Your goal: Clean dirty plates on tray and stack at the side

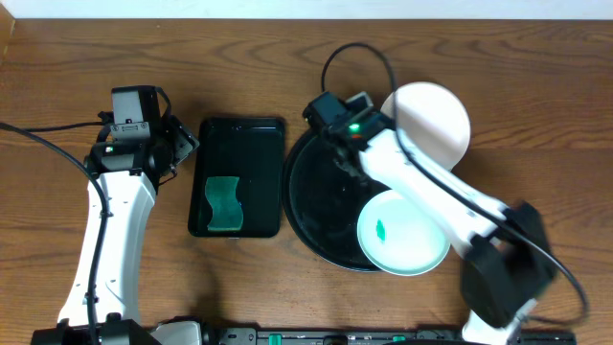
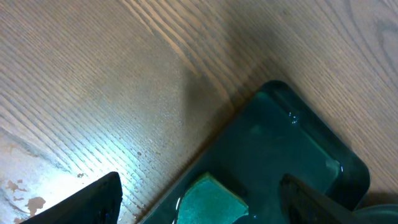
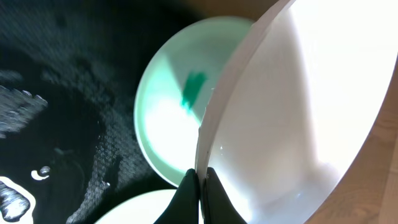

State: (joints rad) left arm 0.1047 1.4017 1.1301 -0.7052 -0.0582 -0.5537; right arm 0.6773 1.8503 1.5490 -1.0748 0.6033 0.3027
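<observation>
The table (image 1: 536, 86) is wood with a clear grain and a soft satin sheen, a bit scuffed in spots. The round tray (image 1: 311, 196) is glossy black, the rectangular tray (image 1: 261, 163) looks like dark shiny plastic, and the sponge (image 1: 224, 203) in it is matt and foamy. The white plate (image 1: 436, 115) and mint plate (image 1: 414, 241) are both smooth and glossy.

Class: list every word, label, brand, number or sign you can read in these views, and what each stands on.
No text can be read anywhere.
The white plate, smeared mint plate, round tray, sponge tray and table bear no writing.
Pale specks on the left wrist camera housing: too small to read.
</observation>
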